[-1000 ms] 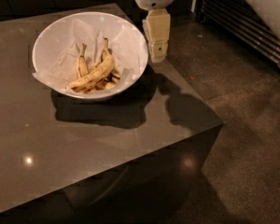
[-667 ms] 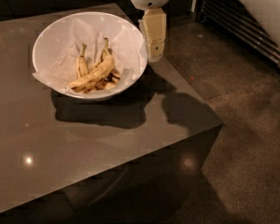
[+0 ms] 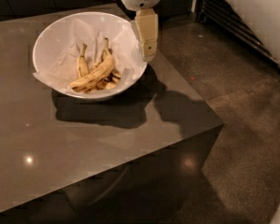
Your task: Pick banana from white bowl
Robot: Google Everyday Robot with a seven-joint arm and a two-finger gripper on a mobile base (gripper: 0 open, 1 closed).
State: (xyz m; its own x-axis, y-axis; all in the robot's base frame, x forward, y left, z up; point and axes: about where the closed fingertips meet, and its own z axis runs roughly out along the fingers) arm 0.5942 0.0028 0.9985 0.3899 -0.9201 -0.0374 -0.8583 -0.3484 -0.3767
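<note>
The white bowl [image 3: 51,41] stands on the dark table, lined with crumpled white paper. In it lies the banana [image 3: 93,73], long, plump and yellow with brown speckles, its stem pointing up toward the back. Thinner, darker bananas lie beside and under it. My gripper [image 3: 148,50] hangs from the white arm head at the top, just above the bowl's right rim, to the right of the banana and apart from it. It holds nothing.
The dark grey table [image 3: 84,143] has its right edge and front corner close to the bowl. To the right is speckled stone floor [image 3: 242,106]. A ribbed dark panel and a white part of my arm show at the back right.
The gripper has moved left, from beside the bowl to over its right rim. The bananas and the bowl have not moved.
</note>
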